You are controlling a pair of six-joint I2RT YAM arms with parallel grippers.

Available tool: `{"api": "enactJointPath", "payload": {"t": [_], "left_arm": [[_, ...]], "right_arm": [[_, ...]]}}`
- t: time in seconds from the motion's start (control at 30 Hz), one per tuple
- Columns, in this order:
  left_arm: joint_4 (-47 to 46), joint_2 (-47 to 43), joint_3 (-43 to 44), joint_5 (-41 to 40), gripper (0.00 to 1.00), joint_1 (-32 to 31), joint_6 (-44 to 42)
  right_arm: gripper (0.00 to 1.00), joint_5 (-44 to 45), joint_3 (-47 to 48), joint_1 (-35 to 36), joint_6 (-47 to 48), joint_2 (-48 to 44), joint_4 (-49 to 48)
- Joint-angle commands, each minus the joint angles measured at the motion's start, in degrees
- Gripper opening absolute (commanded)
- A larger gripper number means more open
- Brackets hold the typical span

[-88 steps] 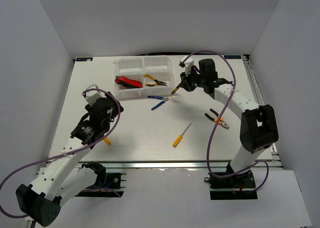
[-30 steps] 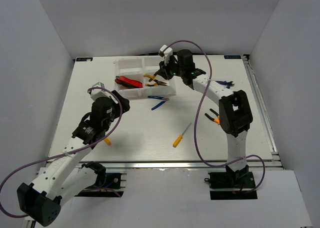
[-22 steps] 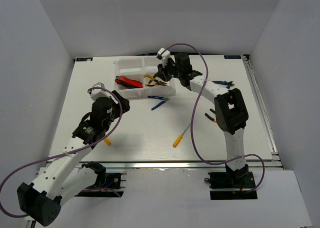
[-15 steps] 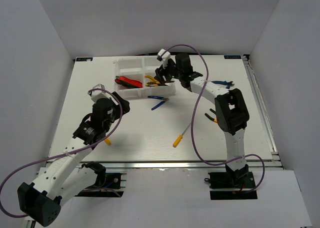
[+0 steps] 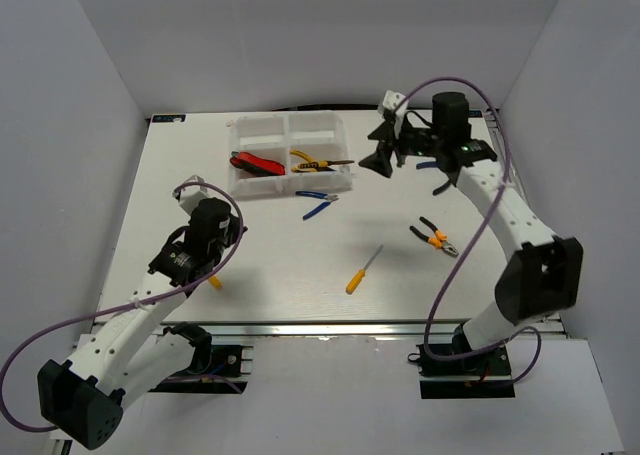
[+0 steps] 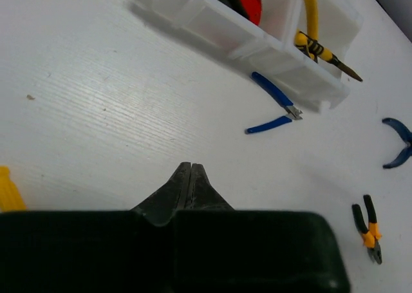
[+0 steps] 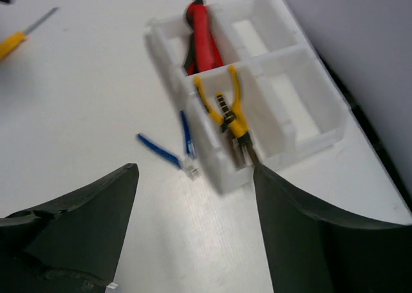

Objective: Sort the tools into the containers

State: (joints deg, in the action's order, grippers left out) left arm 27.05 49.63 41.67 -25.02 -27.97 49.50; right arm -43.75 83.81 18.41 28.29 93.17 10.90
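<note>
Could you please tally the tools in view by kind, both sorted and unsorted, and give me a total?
Pliers: 4 (yellow-handled pliers, blue-handled pliers, second blue-handled pliers, orange-and-black pliers)
Cutters: 1 (red cutters)
Screwdrivers: 3 (yellow-handled screwdriver, second screwdriver, half hidden, third screwdriver, yellow-and-black striped)
Total: 8

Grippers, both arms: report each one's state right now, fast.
Left gripper: shut, holding nothing.
Right gripper: open wide, holding nothing.
</note>
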Motion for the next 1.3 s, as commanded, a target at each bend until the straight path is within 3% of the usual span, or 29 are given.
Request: {"api": "enactJointPath", "payload": {"t": [0.0, 0.07, 0.1, 0.13, 0.2, 0.27, 0.33, 0.5, 0.7, 0.9, 1.2, 1.27], "left_arm": [[4.8, -0.6, -0.2, -2.5, 0.00, 1.5, 2.9], [6.3, -0.8, -0.4, -1.8, 0.00, 2.8, 4.2], [7.0, -0.8, -0.7, -0.7, 0.00, 4.8, 4.4], [7.1, -0.9, -1.7, 0.9, 0.00, 6.2, 4.4], [7.4, -0.8, -2.9, 5.7, 0.00, 9.9, 4.6], [7.1, -0.9, -4.6, 9.5, 0.24, 11.9, 4.5], [6.7, -0.7, -5.5, 11.8, 0.47, 13.5, 4.5], [5.1, 0.7, -5.6, 14.1, 0.66, 14.0, 3.9], [2.5, 1.4, -5.6, 17.4, 0.75, 14.0, 1.7], [2.0, 0.1, -6.1, 18.2, 0.77, 14.0, 1.0], [-1.5, -0.2, -8.2, 18.9, 0.78, 14.0, 1.9], [-1.7, 0.2, -8.0, 19.0, 0.78, 14.1, 1.7]], "right_arm": [[0.77, -12.7, -6.4, -1.4, 7.5, -6.3, 13.5], [0.68, -13.2, -12.0, -2.1, 9.2, -9.1, 16.9], [0.56, -12.9, -13.5, -2.5, 8.9, -11.8, 17.8], [0.50, -12.6, -16.8, -2.9, 8.4, -13.1, 18.5], [0.44, -11.0, -20.7, -4.3, 7.4, -17.3, 18.5], [0.48, -8.9, -25.3, -5.1, 7.9, -20.8, 19.2], [0.64, -6.4, -27.0, -7.0, 9.6, -22.2, 22.3], [0.69, -0.2, -29.0, -11.9, 6.8, -23.2, 23.4], [0.75, 7.5, -31.5, -16.4, 1.1, -23.2, 18.3], [0.89, 13.7, -32.9, -17.7, 1.8, -21.0, 16.7], [0.89, 31.8, -37.0, -17.2, 3.6, -15.0, 10.0], [0.89, 32.2, -36.9, -17.2, 4.0, -12.8, 9.5]]}}
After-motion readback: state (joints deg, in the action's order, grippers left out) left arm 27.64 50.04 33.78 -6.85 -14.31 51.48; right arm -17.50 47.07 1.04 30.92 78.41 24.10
